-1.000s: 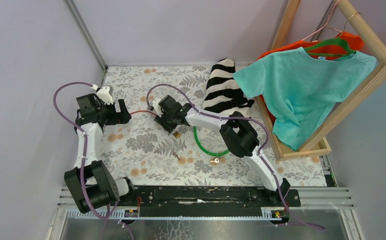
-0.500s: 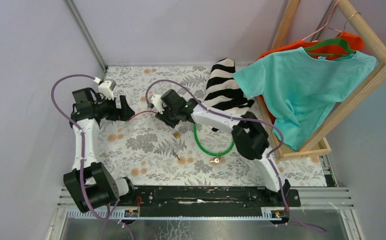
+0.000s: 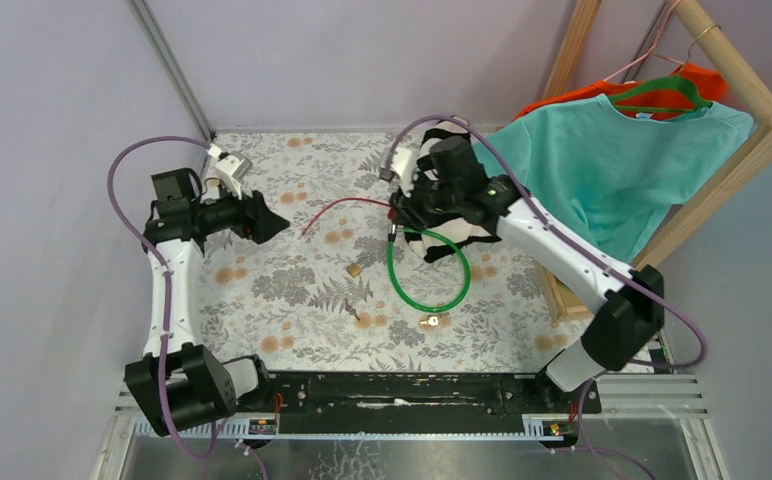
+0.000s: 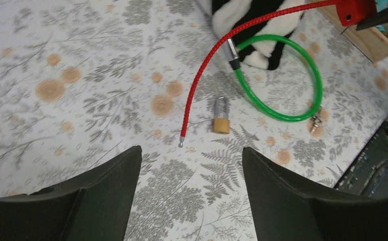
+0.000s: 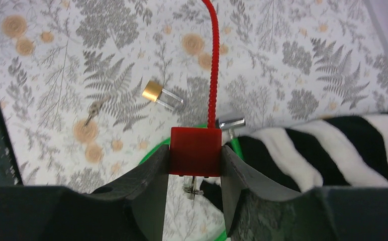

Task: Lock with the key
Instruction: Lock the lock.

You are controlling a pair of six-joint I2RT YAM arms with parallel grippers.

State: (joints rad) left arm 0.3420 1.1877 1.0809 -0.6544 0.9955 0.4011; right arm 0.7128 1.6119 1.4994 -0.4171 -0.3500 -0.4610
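Observation:
My right gripper [image 5: 195, 148] is shut on the red lock body [image 5: 195, 156]. It holds the lock above the mat beside the striped cloth [image 5: 332, 145]. A small key [image 5: 192, 189] hangs under the lock. The lock's red cable [image 3: 337, 208] trails left, and its free end [image 4: 182, 144] hangs loose above the mat. My left gripper [image 4: 191, 149] stands open over the mat with nothing between its fingers, a little short of that cable end. A brass padlock [image 4: 221, 116] and a green cable loop [image 3: 429, 270] lie between the two arms.
A loose key [image 3: 362, 318] and a second small key [image 3: 429, 322], by the green loop, lie on the floral mat [image 3: 292, 290]. A wooden rack [image 3: 732, 170] with a teal shirt [image 3: 612, 170] stands at the right. Purple walls close in at the left and the back.
The right arm swung right toward the striped cloth with the red lock, dragging the cable's free end away from the left gripper. The left gripper's jaws have narrowed slightly.

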